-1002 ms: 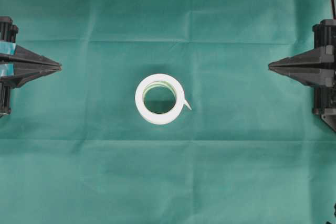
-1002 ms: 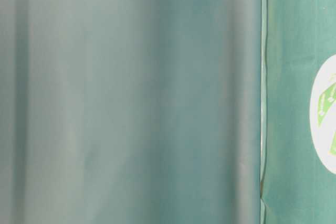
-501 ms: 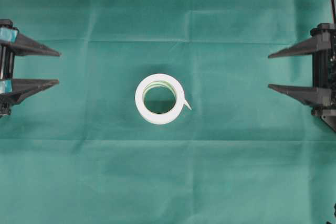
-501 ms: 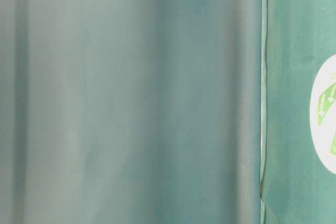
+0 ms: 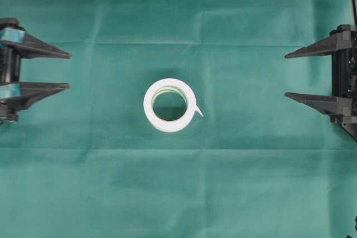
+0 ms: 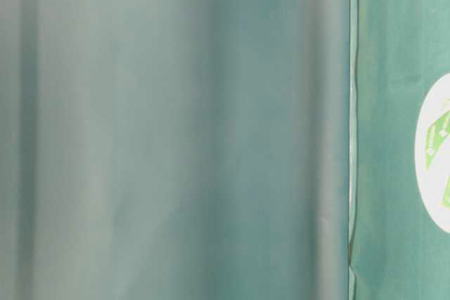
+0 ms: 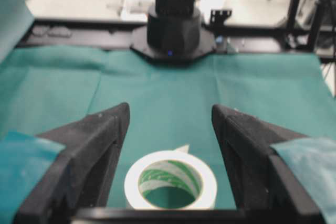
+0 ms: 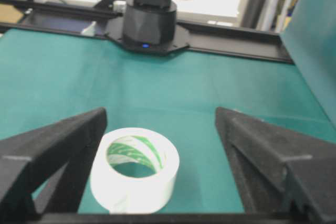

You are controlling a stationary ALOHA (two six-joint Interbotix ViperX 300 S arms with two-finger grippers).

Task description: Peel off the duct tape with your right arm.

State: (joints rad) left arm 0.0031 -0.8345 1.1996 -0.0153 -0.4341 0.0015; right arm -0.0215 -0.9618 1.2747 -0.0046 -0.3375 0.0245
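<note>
The duct tape point(image 5: 169, 105) lies flat in the middle of the green cloth point(image 5: 178, 193) that covers the worktop. Its round hole faces straight up, so its middle line runs up and down. A small loose end strip point(image 5: 198, 111) sticks out on the side toward the right end effector, pointing a bit toward the bottom of the overhead view.

The right end effector point(image 5: 286, 76) sits at the right edge, well apart from the roll. Its two plain black fingers are spread wide and hold nothing. The left end effector point(image 5: 69, 71), with teal pads, is at the left edge, also spread wide and empty.

What could go wrong? The strip is tiny and thin, so the pointed fingers may close beside it and miss. If nothing holds the roll down, I think it could slide or lift with the pull, and the tape would not peel. The tape could also stick to a finger.
</note>
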